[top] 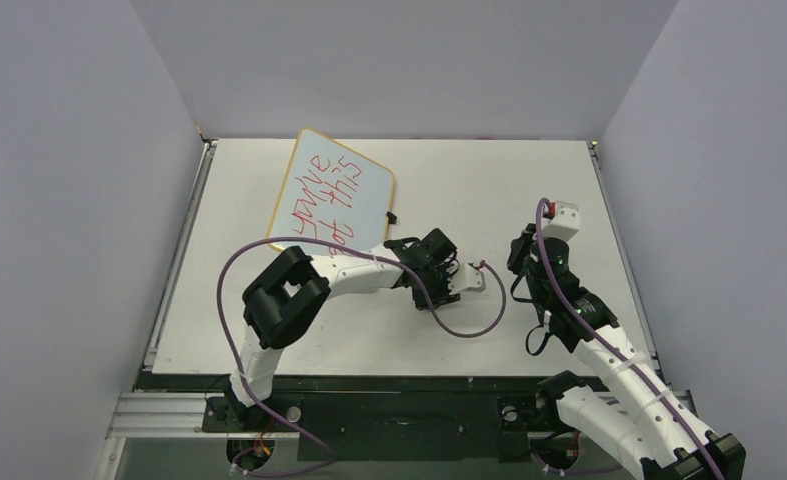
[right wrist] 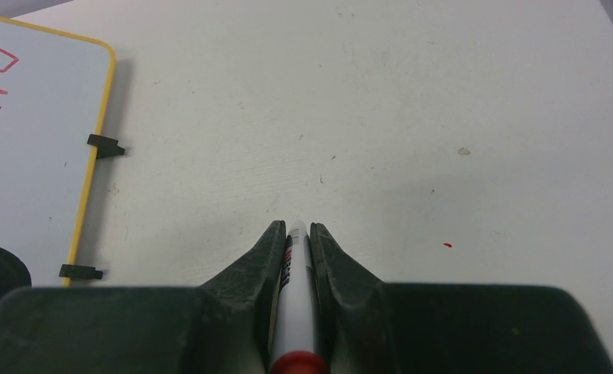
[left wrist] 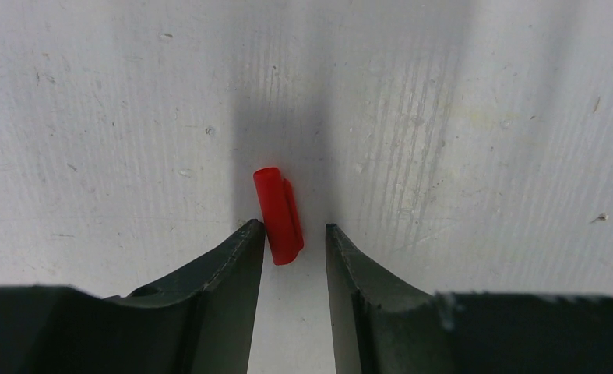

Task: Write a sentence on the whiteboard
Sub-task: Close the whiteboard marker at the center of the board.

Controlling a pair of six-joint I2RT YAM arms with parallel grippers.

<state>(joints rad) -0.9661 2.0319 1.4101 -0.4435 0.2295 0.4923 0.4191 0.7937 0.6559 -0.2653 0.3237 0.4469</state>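
Between the spread fingers of the left pincer (left wrist: pixel 294 227), which is open and grips nothing, a small red cap (left wrist: pixel 278 216) lies on the worktop (top: pixel 489 190). It sits close against the finger on the left of that view and clear of the other. The right pincer (right wrist: pixel 297 227) is closed on a white marker (right wrist: pixel 297 288) running lengthwise between its fingers, with a red end nearest the wrist camera.

The whiteboard (top: pixel 372 200) lies askew on the far left part of the worktop, apart from both pincers. The sentence (top: pixel 321 192) looks finished, so recapping the marker seems to be the step in hand.

The cap is the likely trouble. Because it sits off-centre, closing the fingers could push it sideways, roll it or flick it out instead of pinching it squarely. A crooked hold would also make it hard to line up with the marker. An uncapped tip could streak the worktop, where a red speck (right wrist: pixel 448 245) already shows.

The board reads "you've got this" in red, over two lines. The marker's barrel carries dark and red print too small to read.
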